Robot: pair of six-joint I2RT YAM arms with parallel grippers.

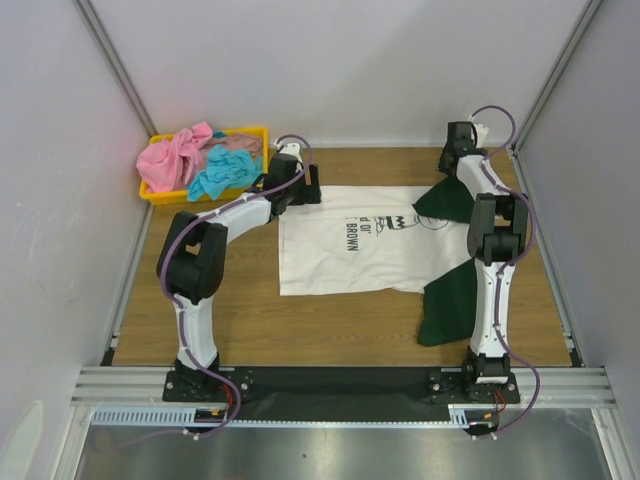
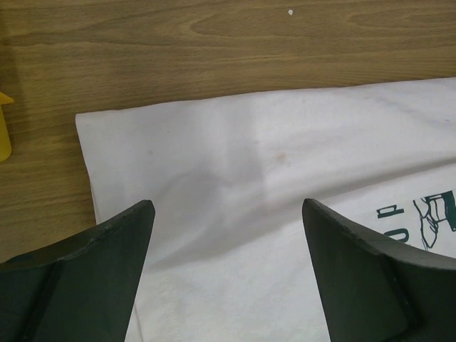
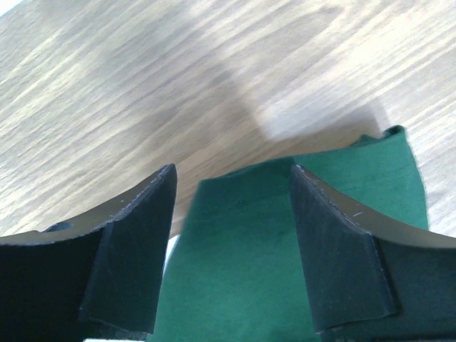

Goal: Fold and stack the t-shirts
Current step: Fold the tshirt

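Note:
A white t-shirt (image 1: pixel 350 250) with dark green sleeves and black print lies spread flat on the wooden table. My left gripper (image 1: pixel 305 185) hovers over its far left corner. In the left wrist view the left gripper (image 2: pixel 226 206) is wide open, with only white cloth (image 2: pixel 285 142) beneath it. My right gripper (image 1: pixel 452 165) is at the far green sleeve (image 1: pixel 445 200). In the right wrist view the right gripper (image 3: pixel 232 171) has its jaws apart, and the sleeve's end (image 3: pixel 235 242) lies flat under the gap. The other green sleeve (image 1: pixel 450 305) lies by the right arm's base. Pink (image 1: pixel 170 160) and turquoise (image 1: pixel 225 172) t-shirts sit crumpled in a tray.
The yellow tray (image 1: pixel 262 135) stands at the back left corner, close beside my left arm; its edge (image 2: pixel 3 128) shows in the left wrist view. Grey walls and metal rails enclose the table (image 1: pixel 200 320) on three sides. Bare wood (image 3: pixel 142 85) lies beyond the sleeve.

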